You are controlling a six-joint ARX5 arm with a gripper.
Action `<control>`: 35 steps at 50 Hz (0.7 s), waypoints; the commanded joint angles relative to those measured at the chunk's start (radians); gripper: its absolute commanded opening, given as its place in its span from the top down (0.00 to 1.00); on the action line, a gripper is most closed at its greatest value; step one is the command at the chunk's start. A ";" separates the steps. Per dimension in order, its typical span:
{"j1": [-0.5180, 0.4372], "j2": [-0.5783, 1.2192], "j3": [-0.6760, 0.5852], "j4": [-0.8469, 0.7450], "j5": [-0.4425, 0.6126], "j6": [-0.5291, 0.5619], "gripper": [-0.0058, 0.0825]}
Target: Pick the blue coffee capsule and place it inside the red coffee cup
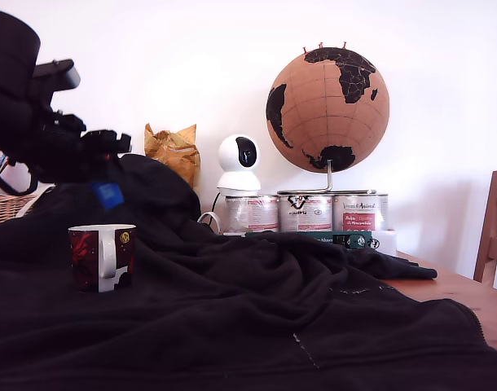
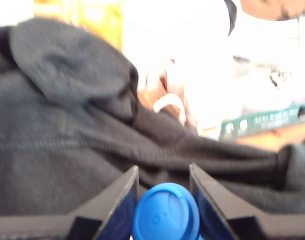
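At the exterior view's left, the gripper (image 1: 102, 175) hangs above the mug (image 1: 101, 257), releasing the blue capsule (image 1: 107, 195); the mug's white mouth lies straight below, so the move now is to let go. The mug, glossy red and black, stands on a soft black blanket (image 1: 257, 318).

In the wrist view the smooth round plastic capsule (image 2: 166, 212) is loose between both opening dark fingers (image 2: 117, 205), over gray fleece.

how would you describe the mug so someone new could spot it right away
A black fleece blanket covers the wooden table. Toward the exterior view's left stands the dark red and black ceramic mug. Its white handle sets it apart from the three silver tins further back.
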 commanded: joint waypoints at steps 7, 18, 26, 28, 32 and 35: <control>0.003 0.027 -0.004 0.005 -0.017 0.004 0.26; 0.003 0.002 0.019 -0.008 -0.019 0.004 0.27; 0.012 -0.085 0.019 -0.066 -0.028 0.005 0.38; 0.018 -0.109 0.019 -0.093 -0.028 0.005 0.43; 0.034 -0.162 0.019 -0.159 -0.028 0.011 0.57; 0.046 -0.197 0.019 -0.204 -0.028 0.030 0.72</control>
